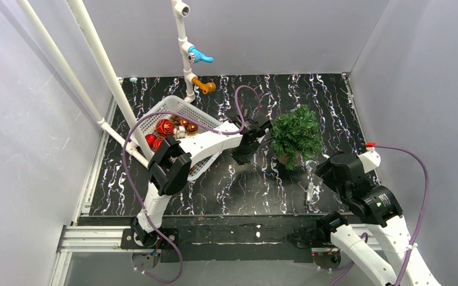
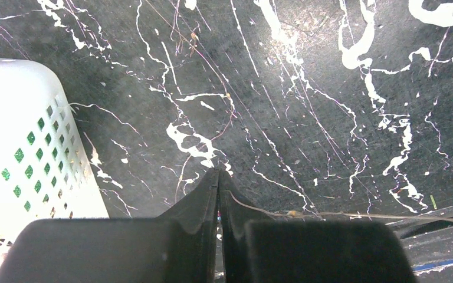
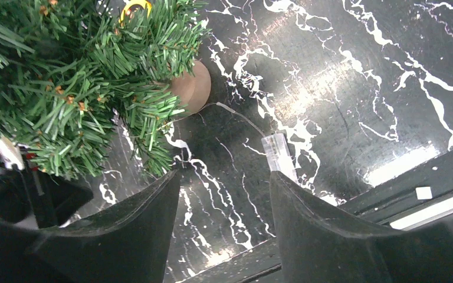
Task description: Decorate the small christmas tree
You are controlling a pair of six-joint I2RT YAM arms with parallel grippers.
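Note:
The small christmas tree (image 1: 297, 134) stands right of the table's middle on a brown base (image 3: 192, 88). Its green branches (image 3: 65, 88) fill the upper left of the right wrist view, with a yellow loop (image 3: 133, 5) among them. My left gripper (image 1: 247, 149) hangs just left of the tree. In the left wrist view it (image 2: 218, 172) is shut, and a thin brownish string (image 2: 307, 213) runs from its jaws off to the right. What hangs on the string is hidden. My right gripper (image 1: 321, 174) is open and empty in front of the tree's right side, and it also shows in the right wrist view (image 3: 224, 174).
A white basket (image 1: 155, 110) at the left holds red and gold ball ornaments (image 1: 164, 127). Its wall (image 2: 35, 147) is close to the left gripper. A small clear plastic piece on a wire (image 3: 279, 154) lies by the right gripper. White pipes (image 1: 185, 47) rise at the back.

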